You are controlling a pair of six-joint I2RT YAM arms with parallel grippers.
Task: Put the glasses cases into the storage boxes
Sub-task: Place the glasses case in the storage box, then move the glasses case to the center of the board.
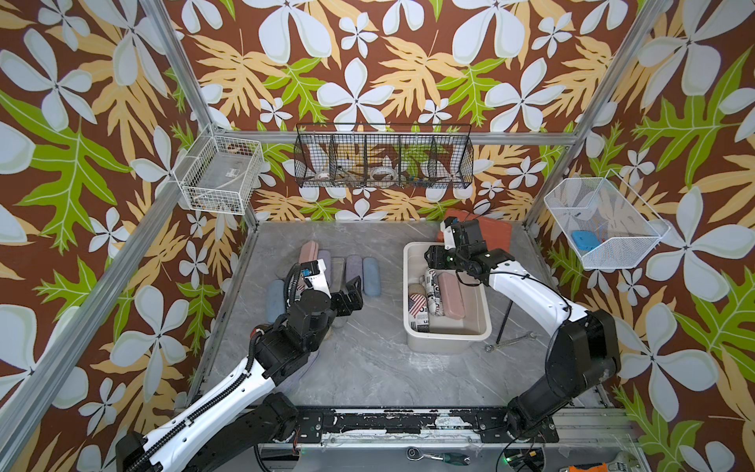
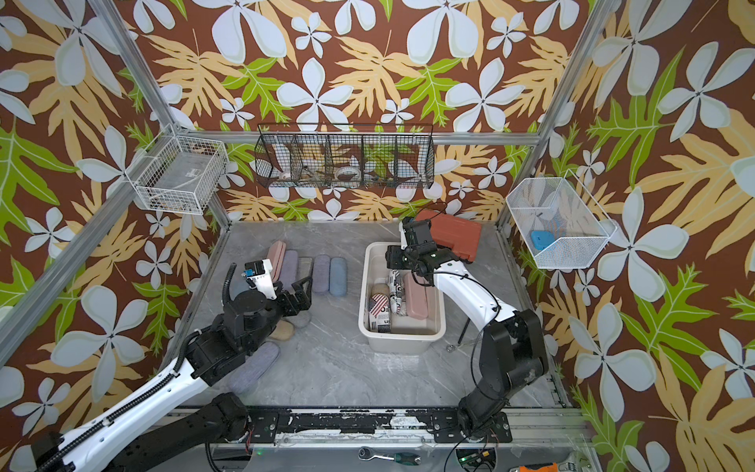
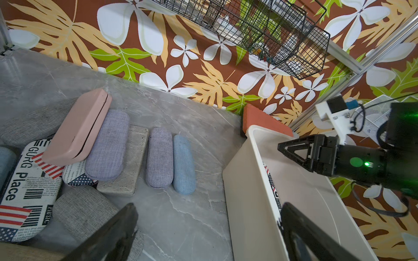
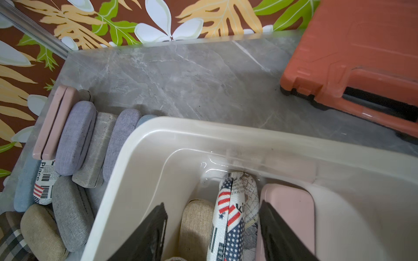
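- Some glasses cases (image 1: 451,296) are laid inside the storage box (image 1: 441,345).
- Left of it, other cases (image 1: 353,271) are ranged.
- A tool case (image 1: 494,233) is set behind it.

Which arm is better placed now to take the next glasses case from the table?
Left. The left hand, open, hangs right beside the loose cases. The right hand is over the cream tub, apart from them, above the cases inside.
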